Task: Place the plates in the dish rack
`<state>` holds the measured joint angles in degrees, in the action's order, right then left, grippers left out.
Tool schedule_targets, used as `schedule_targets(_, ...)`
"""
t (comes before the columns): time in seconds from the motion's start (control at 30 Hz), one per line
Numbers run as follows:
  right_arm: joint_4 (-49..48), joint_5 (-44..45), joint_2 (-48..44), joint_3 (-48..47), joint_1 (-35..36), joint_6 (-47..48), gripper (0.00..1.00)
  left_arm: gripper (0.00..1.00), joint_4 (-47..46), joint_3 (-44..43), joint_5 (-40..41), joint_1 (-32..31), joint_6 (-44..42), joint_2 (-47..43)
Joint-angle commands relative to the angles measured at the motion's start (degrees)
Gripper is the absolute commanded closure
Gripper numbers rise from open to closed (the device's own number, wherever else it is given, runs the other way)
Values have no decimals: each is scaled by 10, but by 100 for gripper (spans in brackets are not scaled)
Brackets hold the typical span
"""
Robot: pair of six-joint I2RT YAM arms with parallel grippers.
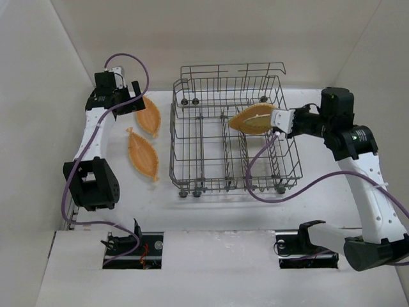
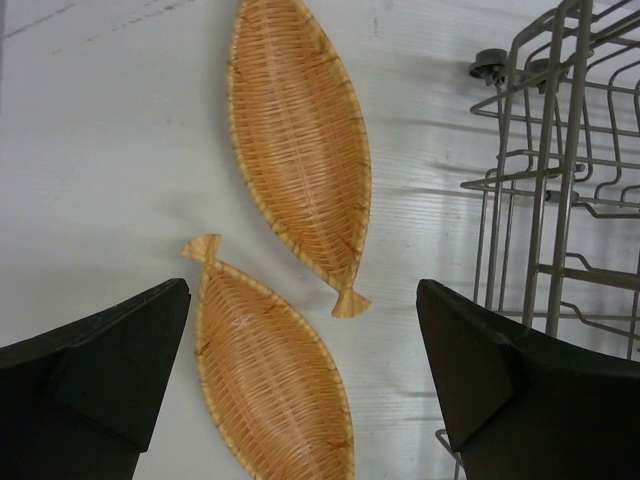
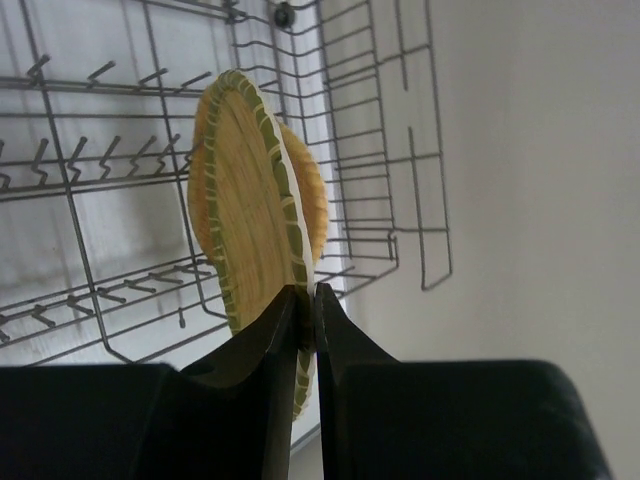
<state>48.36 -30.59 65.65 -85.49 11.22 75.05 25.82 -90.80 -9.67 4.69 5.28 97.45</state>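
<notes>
Status, by size:

- dish rack (image 1: 233, 137): sits mid-table (image 1: 211, 217). No plate can be seen seated between its tines. Part of the interior is hidden behind the held plate, so I can't rule one out there.
- Plates: three visible, all woven, leaf-shaped with a small tail.
  - held plate (image 1: 254, 119): above the rack's right-rear section, carried on edge. The right wrist view shows it upright with the tine rows behind it. My read is that it isn't down in a slot yet.
  - front plate (image 1: 142, 153): flat on the table, left of the rack, level with the rack's front half.
  - back plate (image 1: 149, 115): flat on the table, just beside the rack's left wall near its rear corner. Its tip almost meets the front plate's tail.
- right gripper (image 3: 305, 295): jaws pinched tight on the lower rim of the held plate, reaching in from the rack's right side.
- left gripper (image 2: 303, 290): jaws spread wide, holding nothing, hovering over the two table plates left of the rack.

Progress estimate: early. One plate is mid-insertion with nothing confirmed loaded. What's left is to seat the held plate in a tine row and let go, then pick and rack the two left of the rack. The left arm looks lined up to take one of them.
</notes>
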Motion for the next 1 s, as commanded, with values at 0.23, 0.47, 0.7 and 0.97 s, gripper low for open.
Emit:
schedule_targets(0.23, -62, -55, 10, 68, 46, 97, 100, 0, -19, 35, -2, 46, 10, -79)
schedule_targets(0.47, -95, -14, 20, 94, 68, 45, 100, 0, -23, 46, -3, 53, 10, -86)
schedule_targets(0.7, -98, 34, 4, 125, 73, 12, 100, 0, -24, 31, -6, 53, 11, -74)
schedule_targets(0.97, -128, 69, -20, 182, 74, -29, 100, 0, -21, -6, -8, 50, 10, -44)
